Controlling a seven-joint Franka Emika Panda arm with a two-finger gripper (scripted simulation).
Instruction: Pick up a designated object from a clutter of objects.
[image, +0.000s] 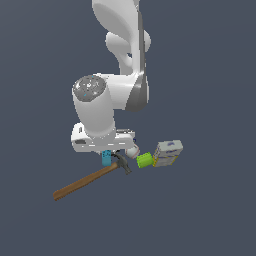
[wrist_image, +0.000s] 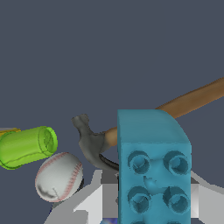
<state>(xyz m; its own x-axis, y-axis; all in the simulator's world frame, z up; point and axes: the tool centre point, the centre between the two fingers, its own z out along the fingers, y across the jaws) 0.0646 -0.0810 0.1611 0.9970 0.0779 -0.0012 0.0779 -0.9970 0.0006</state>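
Observation:
The designated object, a teal studded brick (wrist_image: 153, 170), fills the near part of the wrist view, its holed face toward the camera. My gripper (wrist_image: 154, 204) is shut on it, with a grey finger (wrist_image: 97, 199) pressed against one side and the other finger (wrist_image: 205, 199) against the opposite side. In the exterior view the brick (image: 106, 158) shows just under the white hand, with the gripper (image: 106, 153) low over the clutter of objects. Whether the brick rests on the ground or hangs above it cannot be told.
A wooden-handled hammer (image: 85, 181) lies right by the brick, its dark head (wrist_image: 89, 144) close to it. A white baseball (wrist_image: 59, 176), a lime-green cylinder (image: 144, 160) and a white-and-yellow box (image: 167, 152) sit toward the exterior view's right.

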